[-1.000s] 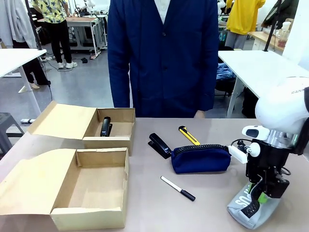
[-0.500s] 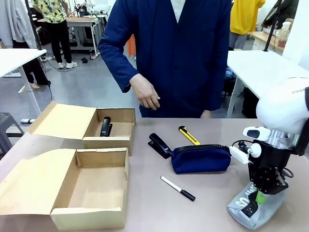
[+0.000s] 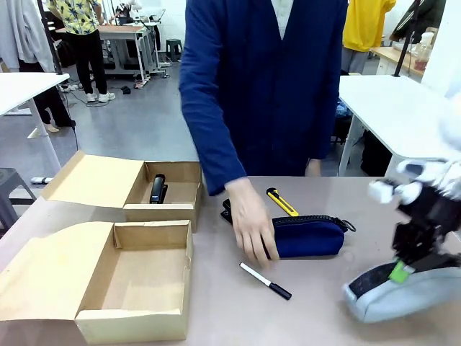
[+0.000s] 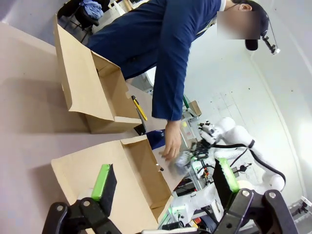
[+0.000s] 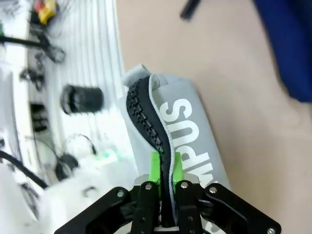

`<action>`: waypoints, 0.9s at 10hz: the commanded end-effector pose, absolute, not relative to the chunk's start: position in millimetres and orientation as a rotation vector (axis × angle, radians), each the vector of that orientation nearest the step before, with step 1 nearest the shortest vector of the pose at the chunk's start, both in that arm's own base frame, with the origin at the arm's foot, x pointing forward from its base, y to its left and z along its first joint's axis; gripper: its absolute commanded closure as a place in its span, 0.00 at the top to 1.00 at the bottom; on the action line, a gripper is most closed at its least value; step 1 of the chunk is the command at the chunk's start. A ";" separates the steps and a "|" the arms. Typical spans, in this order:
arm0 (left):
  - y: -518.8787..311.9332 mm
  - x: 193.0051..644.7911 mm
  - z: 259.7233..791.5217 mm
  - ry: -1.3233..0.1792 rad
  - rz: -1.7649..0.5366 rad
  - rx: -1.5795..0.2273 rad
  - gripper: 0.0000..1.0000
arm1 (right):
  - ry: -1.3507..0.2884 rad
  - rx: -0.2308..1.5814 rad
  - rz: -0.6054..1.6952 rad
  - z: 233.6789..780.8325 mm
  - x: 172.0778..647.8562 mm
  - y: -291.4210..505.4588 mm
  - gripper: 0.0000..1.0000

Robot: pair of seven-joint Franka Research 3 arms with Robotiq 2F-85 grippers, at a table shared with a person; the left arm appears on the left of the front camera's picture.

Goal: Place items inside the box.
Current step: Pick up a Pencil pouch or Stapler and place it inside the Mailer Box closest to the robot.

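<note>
grey pouch [image 3: 400, 292] lies at the table's near right corner, well apart from both boxes; zip edge up, white lettering on its side; front view is motion-blurred there, so can't tell whether it rests on the table [image 3: 216, 317] or is just off it; right gripper [image 3: 400, 272] is clamped on the pouch, green pads pinching the black zip strip from both sides, clear in the right wrist view; left gripper [image 4: 163, 178] has its fingers wide apart with nothing between them, the near box and the person beyond it in its wrist view; navy pouch [image 3: 310, 236] lies mid-table, zip up, left of the grey one and apart from it; person's hand [image 3: 252, 229] reaches across from the far side and is over the navy pouch's left end, fingers down over its front; pen [image 3: 265, 280] lies on the table just in front of that hand, black cap toward the robot, not touching it; utility knife [image 3: 282, 202] lies behind the navy pouch; black stapler [image 3: 226, 208] is mostly hidden behind the person's wrist; near box [image 3: 133, 324] sits open at the left with a bare floor; far box [image 3: 176, 210] behind it is open too, with a second stapler [image 3: 157, 189] inside
</note>
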State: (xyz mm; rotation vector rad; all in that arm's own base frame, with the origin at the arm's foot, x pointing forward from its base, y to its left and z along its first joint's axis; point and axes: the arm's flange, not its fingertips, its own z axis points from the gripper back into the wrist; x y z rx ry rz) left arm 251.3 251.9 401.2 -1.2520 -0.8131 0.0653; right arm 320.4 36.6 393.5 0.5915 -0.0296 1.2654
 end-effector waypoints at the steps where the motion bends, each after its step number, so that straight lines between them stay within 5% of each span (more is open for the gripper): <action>1: 251.1 251.6 402.6 -0.844 0.050 -1.260 1.00 | -0.285 0.701 0.797 446.2 258.3 2.3 0.00; 4: 251.1 251.6 402.6 -0.844 0.050 -1.260 1.00 | -0.506 0.586 0.082 455.0 247.4 -65.5 0.00; 7: 251.1 251.6 402.6 -0.844 0.050 -1.260 1.00 | -0.655 0.727 -0.333 445.5 224.2 -138.2 0.00; 8: 251.1 251.6 402.6 -0.844 0.050 -1.260 1.00 | -0.689 0.605 -0.173 443.3 229.9 -135.5 0.00; 9: 251.1 251.6 402.6 -0.844 0.050 -1.260 1.00 | -0.412 0.693 0.177 479.5 238.5 -162.4 0.00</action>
